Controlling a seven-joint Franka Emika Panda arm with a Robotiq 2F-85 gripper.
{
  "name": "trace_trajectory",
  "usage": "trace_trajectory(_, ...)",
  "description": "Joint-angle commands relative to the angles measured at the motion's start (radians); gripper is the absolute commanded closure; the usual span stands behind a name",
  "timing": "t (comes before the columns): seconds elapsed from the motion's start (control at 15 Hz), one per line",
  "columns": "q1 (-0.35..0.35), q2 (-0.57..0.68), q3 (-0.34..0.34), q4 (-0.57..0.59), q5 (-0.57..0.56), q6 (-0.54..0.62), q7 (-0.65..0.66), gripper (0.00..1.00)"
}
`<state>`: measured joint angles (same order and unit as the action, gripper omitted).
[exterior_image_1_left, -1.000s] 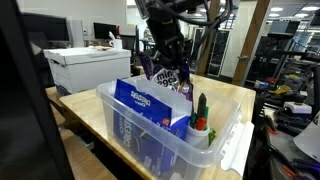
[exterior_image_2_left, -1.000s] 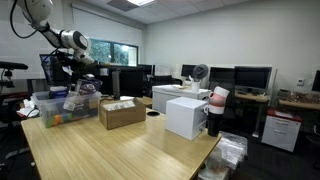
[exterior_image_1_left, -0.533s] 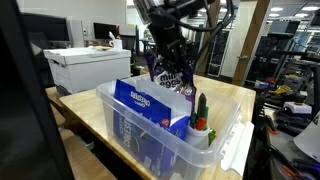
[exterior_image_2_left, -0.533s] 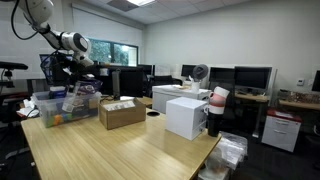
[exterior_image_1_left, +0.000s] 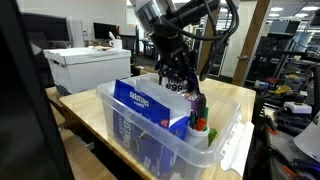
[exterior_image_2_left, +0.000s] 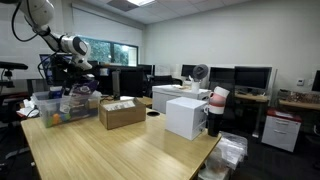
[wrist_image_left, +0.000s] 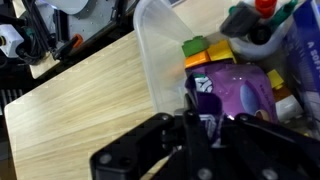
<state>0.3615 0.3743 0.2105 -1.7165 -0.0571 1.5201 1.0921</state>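
Purple pouch (wrist_image_left: 235, 95), pinched in the closed jaws, has come down from above the clear bin (exterior_image_1_left: 128, 138) to its rim, beside the blue box (exterior_image_1_left: 150, 100), at the tabletop's (exterior_image_1_left: 85, 108) edge.

My gripper (wrist_image_left: 206, 112) was matt black and hard-looking. The pouch (wrist_image_left: 245, 90) in it was glossy purple plastic film, crinkled and catching light. At eleven o'clock from it the bin (wrist_image_left: 158, 55) wall was clear, smooth plastic, slightly cloudy. At nine o'clock the table (wrist_image_left: 75, 100) showed pale wood grain, satin-finished. The blue box (exterior_image_1_left: 150, 105) looked like printed card.
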Motion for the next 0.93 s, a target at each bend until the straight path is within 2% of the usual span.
trace_trajectory(0.0,0.003,-0.042,0.009,-0.028,0.026,0.002,-0.071,0.73)
trace_trajectory(0.47,0.002,-0.14,0.002,-0.018,-0.033,-0.002,-0.121,0.42)
trace_trajectory(0.87,-0.034,-0.284,-0.017,-0.037,-0.086,0.028,-0.135,0.15)
